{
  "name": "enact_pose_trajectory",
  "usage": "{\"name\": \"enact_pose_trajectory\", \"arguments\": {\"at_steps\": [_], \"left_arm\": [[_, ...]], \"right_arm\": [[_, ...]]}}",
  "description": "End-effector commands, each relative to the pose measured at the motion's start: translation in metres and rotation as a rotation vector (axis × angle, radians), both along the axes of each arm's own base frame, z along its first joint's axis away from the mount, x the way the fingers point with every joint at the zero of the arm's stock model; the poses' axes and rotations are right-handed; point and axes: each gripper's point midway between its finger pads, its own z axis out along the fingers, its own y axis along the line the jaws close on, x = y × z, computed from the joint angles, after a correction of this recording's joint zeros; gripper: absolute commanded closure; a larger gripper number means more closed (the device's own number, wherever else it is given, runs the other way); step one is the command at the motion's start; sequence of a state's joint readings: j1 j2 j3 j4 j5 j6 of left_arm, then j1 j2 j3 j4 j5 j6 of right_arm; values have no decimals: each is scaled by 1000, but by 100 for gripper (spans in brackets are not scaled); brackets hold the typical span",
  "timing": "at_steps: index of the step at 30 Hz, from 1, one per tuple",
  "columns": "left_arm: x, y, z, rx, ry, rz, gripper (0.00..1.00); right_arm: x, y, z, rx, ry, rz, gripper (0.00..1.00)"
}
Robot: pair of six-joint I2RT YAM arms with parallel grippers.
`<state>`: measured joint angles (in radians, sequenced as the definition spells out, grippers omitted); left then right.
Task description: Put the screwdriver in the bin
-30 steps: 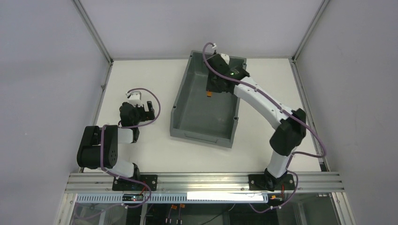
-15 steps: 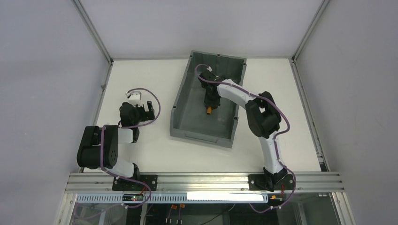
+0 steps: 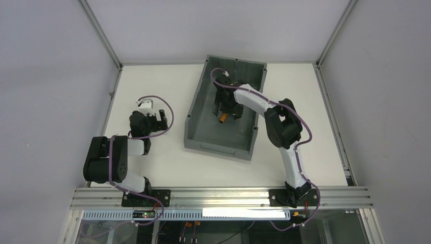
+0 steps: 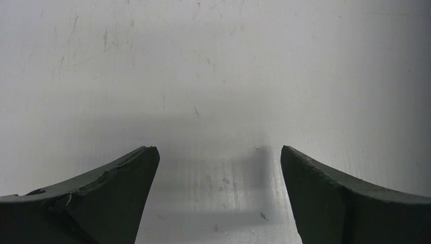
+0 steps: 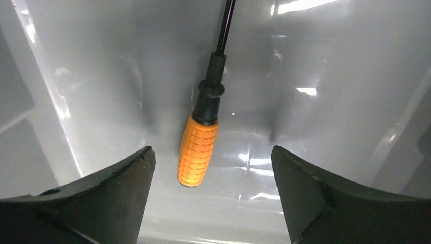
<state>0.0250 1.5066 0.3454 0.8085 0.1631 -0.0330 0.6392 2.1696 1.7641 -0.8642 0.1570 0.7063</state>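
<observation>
The screwdriver (image 5: pixel 197 150), orange ribbed handle and thin black shaft, lies on the floor of the dark grey bin (image 3: pixel 193 109); from above only its orange handle (image 3: pixel 222 120) shows. My right gripper (image 5: pixel 212 155) hovers inside the bin over the handle end, jaws wide apart and touching nothing. In the top view the right gripper (image 3: pixel 225 109) sits mid-bin. My left gripper (image 4: pixel 218 152) stands open over bare white table, with nothing between its fingers; from above the left gripper (image 3: pixel 148 116) is left of the bin.
The bin's tall walls surround the right gripper on all sides, its lower lip (image 3: pixel 218 147) facing the arms. Grey enclosure walls and aluminium posts (image 3: pixel 101 35) border the white table (image 3: pixel 167 168).
The right gripper has opened and let go of the screwdriver, which now lies on the bin floor. Before that the right arm lowered from the bin's far end into its middle. Left arm unmoved.
</observation>
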Motion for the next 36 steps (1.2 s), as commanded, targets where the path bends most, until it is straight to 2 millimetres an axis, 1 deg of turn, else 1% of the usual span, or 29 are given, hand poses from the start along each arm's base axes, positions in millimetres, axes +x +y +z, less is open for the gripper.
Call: {"name": "enact_pose_trajectory", "arguments": {"at_steps": [1,2,3,4,5,7,8,9,11,13,14,15,16,17,18,19,21,22,23,24,26,29,34,36], "left_arm": [[9,-4,14,12,-51,-19,1],[8,-4,14,12,-51,-20,1],[8,-4,14,11,-51,-21,1],[8,-4,14,12,-51,-19,1],[8,-4,14,12,-51,-19,1],[8,-4,14,12,-51,-20,1],[8,-4,14,12,-51,-20,1],[8,-4,14,12,-51,-20,1],[8,-4,14,12,-51,-19,1],[9,-4,14,12,-51,-18,1],[9,-4,14,12,-51,-19,1],[8,-4,14,12,-51,-19,1],[8,-4,14,12,-51,-20,1],[9,-4,15,12,-52,-20,1],[9,-4,15,12,-52,-20,1],[9,-4,14,12,-52,-19,1],[9,-4,14,12,-51,-19,1],[9,-4,14,12,-51,-19,1],[9,-4,15,12,-52,-20,1],[9,-4,15,13,-53,-19,1],[9,-4,14,12,-52,-20,1],[9,-4,15,12,-52,-20,1],[9,-4,15,12,-54,-20,1],[9,-4,15,12,-53,-19,1]], "right_arm": [[15,4,65,43,-108,29,8],[17,4,81,51,-134,46,7],[19,4,101,54,-170,77,6],[21,3,121,59,-209,104,3],[21,0,137,60,-238,119,2],[21,-7,176,56,-315,183,2],[20,-13,196,44,-360,218,1],[19,-20,212,35,-396,239,1],[16,-38,237,23,-462,263,1],[15,-64,256,15,-526,250,1],[16,-79,261,9,-558,227,1],[17,-97,267,10,-596,194,1],[19,-114,269,14,-633,165,1],[18,-141,280,23,-703,113,1],[20,-160,275,13,-758,77,1],[16,-181,267,-11,-779,29,1],[10,-218,265,-33,-857,-57,1],[7,-236,258,-47,-879,-96,1],[6,-249,256,-50,-917,-130,1],[3,-259,244,-54,-922,-146,2],[-1,-268,216,-46,-888,-139,1],[-6,-276,170,-59,-781,-165,1],[-7,-295,126,-97,-726,-326,1],[-8,-300,111,-119,-733,-349,1]]}}
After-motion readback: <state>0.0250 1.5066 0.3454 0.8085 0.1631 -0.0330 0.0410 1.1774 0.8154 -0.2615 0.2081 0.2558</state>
